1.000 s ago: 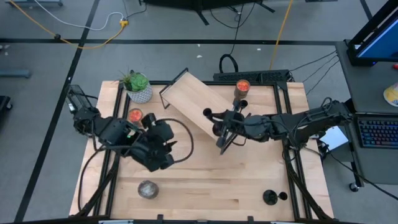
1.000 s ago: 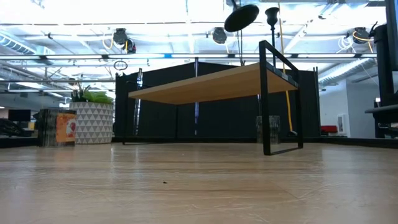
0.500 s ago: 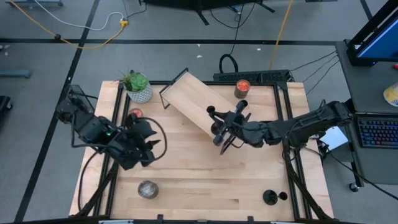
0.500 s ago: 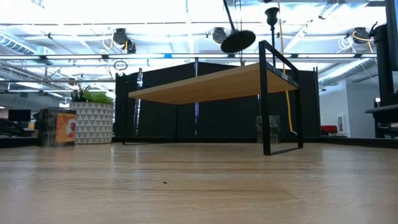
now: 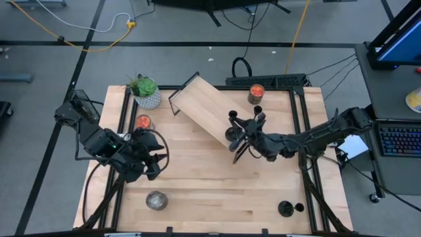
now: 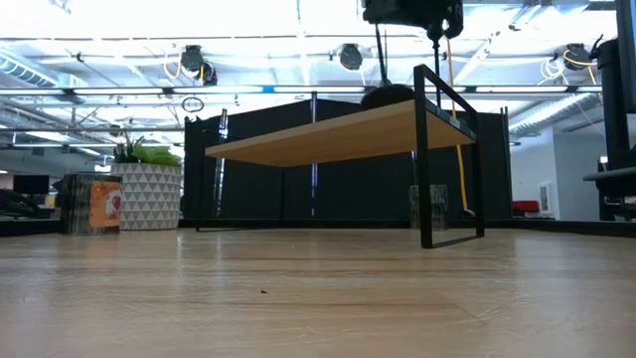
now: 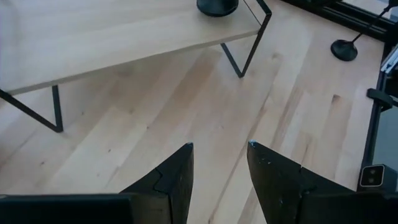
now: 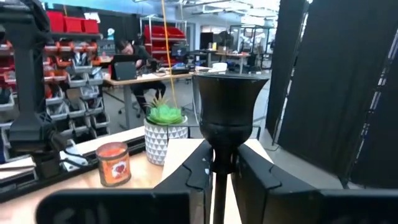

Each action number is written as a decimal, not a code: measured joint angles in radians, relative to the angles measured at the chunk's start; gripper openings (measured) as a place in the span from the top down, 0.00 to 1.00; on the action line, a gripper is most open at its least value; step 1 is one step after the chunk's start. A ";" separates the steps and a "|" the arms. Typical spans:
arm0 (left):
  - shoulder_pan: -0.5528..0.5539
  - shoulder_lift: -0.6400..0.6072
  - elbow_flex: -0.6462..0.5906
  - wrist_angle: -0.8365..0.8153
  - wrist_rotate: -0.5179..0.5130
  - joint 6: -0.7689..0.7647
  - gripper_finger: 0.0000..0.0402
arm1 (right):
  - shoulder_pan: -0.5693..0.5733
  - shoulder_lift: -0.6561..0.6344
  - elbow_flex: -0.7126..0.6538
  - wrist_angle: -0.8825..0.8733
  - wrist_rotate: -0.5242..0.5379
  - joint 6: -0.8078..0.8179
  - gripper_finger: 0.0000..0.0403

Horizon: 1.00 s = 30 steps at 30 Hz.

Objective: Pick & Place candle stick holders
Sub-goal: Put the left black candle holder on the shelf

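Setting a candle stick holder (image 8: 227, 121) on the small wooden table (image 5: 204, 110); my right gripper (image 8: 219, 171) clamps its stem; I'd release only once level; left gripper (image 7: 219, 167) open, idle.

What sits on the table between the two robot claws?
In the high view, only bare tabletop lies between the left claw and the right claw, which grips a candle stick holder at the small shelf.

A workshop or robotics lab. Red parts bins (image 8: 65, 28) fill shelving, a person (image 8: 134, 53) sits at a work desk (image 8: 140, 78), and cables (image 5: 79, 26) trail over the grey floor (image 5: 39, 66).
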 joint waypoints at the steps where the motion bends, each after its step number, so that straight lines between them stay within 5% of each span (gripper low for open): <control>1: 0.000 0.000 -0.002 0.005 0.000 -0.003 0.61 | 0.009 0.000 0.000 0.009 0.015 -0.006 0.90; 30: 0.011 0.000 -0.002 0.043 -0.002 0.041 0.61 | 0.069 0.000 0.000 -0.026 0.043 0.001 0.89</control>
